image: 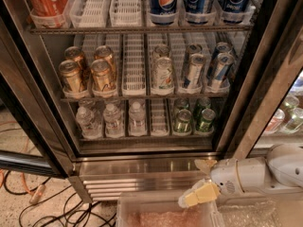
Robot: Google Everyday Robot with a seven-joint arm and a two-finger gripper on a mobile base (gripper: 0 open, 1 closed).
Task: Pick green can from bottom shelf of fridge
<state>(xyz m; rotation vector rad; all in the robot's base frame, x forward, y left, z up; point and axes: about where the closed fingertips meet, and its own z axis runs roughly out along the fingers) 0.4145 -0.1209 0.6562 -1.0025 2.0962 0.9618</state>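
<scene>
Closest to me: a clear bin [156, 208] at the bottom of the camera view. Just above it, low right, the pincer [191, 183] hangs outside the fridge [142, 170], fingers spread, holding nothing. Deeper in is the bottom shelf [147, 139], with water bottles [113, 119] on the left. The green can [205, 119] is in the right-hand lane, a twin [183, 121] just beside it. I judge this the approach step. Next I must lift the pincer over the sill and square it to the can.
</scene>
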